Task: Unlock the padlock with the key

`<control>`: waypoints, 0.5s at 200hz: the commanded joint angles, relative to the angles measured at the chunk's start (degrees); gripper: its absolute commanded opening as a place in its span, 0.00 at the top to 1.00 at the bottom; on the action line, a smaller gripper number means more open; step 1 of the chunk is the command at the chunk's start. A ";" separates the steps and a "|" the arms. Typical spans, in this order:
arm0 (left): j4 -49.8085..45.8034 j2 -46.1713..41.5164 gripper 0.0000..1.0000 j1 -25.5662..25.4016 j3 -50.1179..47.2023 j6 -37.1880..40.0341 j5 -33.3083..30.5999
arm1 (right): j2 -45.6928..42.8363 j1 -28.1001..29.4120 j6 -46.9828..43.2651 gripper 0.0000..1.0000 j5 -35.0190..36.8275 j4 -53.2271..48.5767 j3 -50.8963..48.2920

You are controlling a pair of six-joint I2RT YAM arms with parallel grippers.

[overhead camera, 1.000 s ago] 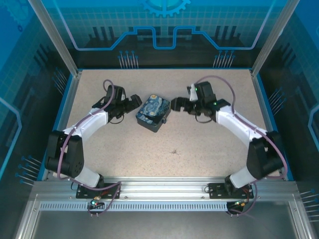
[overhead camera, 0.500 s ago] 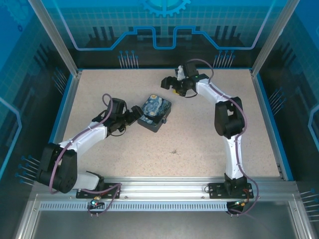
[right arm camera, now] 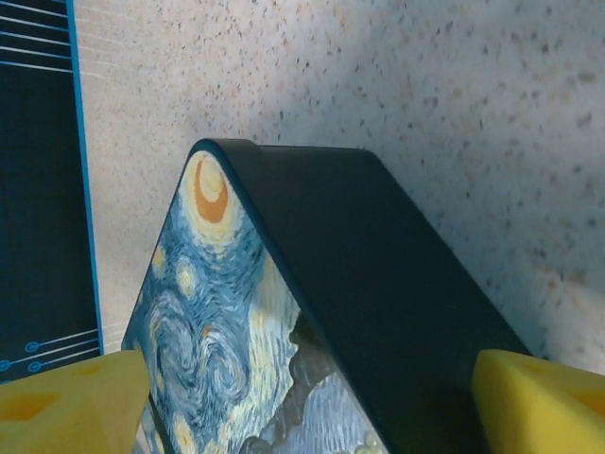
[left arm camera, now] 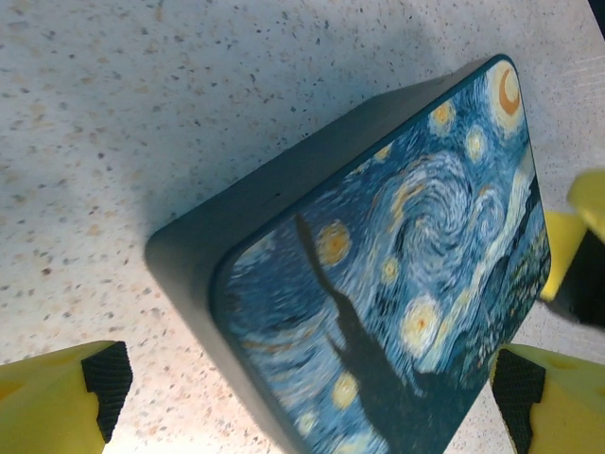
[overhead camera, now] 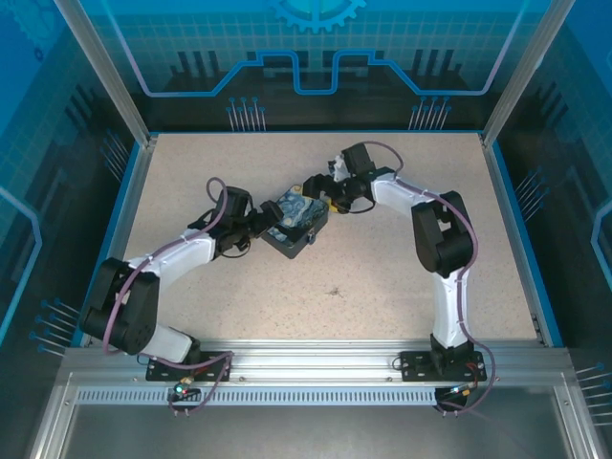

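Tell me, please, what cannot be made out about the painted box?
Near corner of the box: left wrist view, cut off by the bottom edge.
Its far corner: top view, covered by the right end effector.
Contact between left end effector and box: top view, too small.

Pincer (left arm camera: 310, 378): jaws wide apart, one fingertip in each lower corner
Fingers (left arm camera: 47, 402): yellow, with a black pad on each inner face
Box (left arm camera: 378, 274): dark teal with rounded corners, lying flat between the fingers and reaching ahead of them, askew to the pincer; well apart from the lower-left pad, just beside the lower-right one, contact unclear
Lid: swirly blue-and-yellow night sky, orange crescent at the corner farthest from the pincer, dark spire pointing ahead and to the left
Table (left arm camera: 142, 113): pale and speckled, ahead and to the left of the pincer
Yellow piece (left arm camera: 584, 222): ahead of the lower-right finger, past the box's edge, black below
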 commanded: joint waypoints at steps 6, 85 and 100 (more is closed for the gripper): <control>1.80 3.05 0.01 -1.66 3.85 0.41 0.86 | -7.75 -0.04 4.11 0.11 -3.40 9.58 -8.50; 5.01 11.79 0.01 -4.91 10.82 1.00 2.56 | -23.73 -1.04 11.84 0.07 2.04 20.38 -32.42; 5.00 13.26 0.01 -5.74 12.31 1.08 2.83 | -25.65 -2.42 12.54 0.05 3.54 20.28 -34.92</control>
